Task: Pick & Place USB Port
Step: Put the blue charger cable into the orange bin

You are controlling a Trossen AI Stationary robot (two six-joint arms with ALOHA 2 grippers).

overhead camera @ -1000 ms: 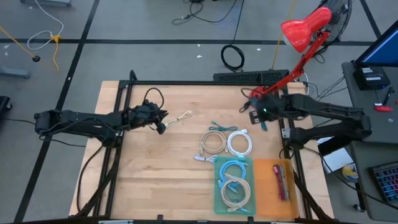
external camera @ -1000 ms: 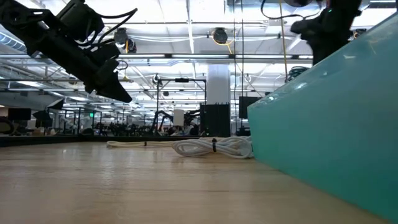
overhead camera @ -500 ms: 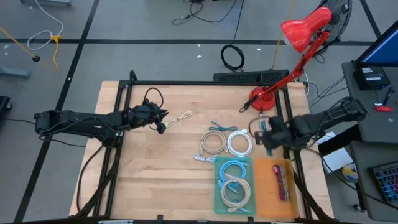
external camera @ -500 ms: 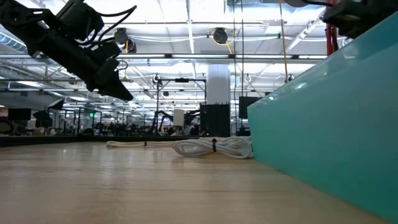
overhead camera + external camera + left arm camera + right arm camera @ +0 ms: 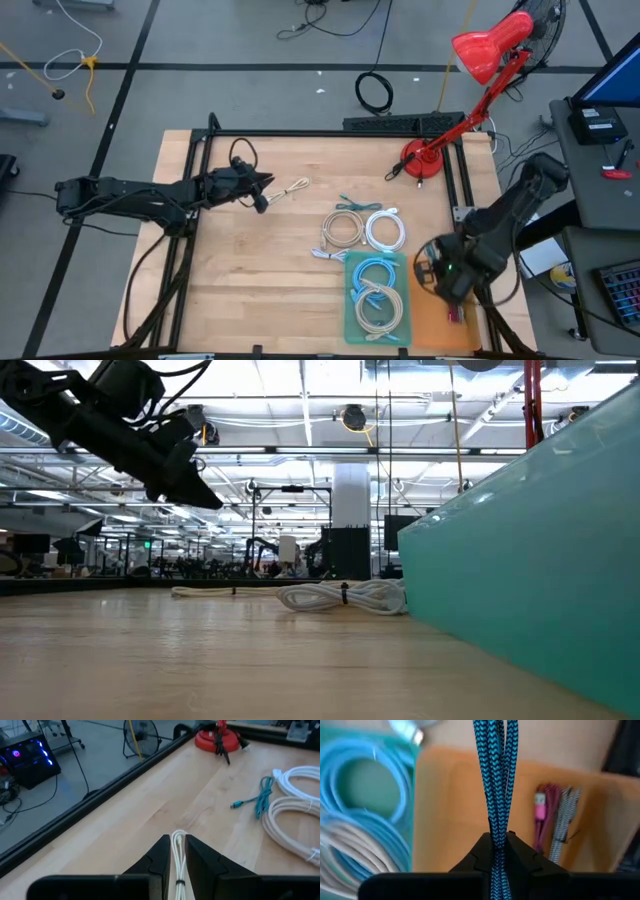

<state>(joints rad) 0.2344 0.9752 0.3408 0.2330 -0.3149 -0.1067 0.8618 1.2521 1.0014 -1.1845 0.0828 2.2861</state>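
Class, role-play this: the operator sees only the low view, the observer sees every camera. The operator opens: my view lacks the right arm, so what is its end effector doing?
Observer: The right end effector is shut on a blue braided cable, above the orange tray.
Operator: Is that tray empty?
Observer: No, a pink cable and a grey cable lie in it.
Operator: What does the left end effector hold?
Observer: The left end effector holds nothing.

Right hand point(image 5: 447, 283) hovers over orange tray point(image 5: 428, 318)
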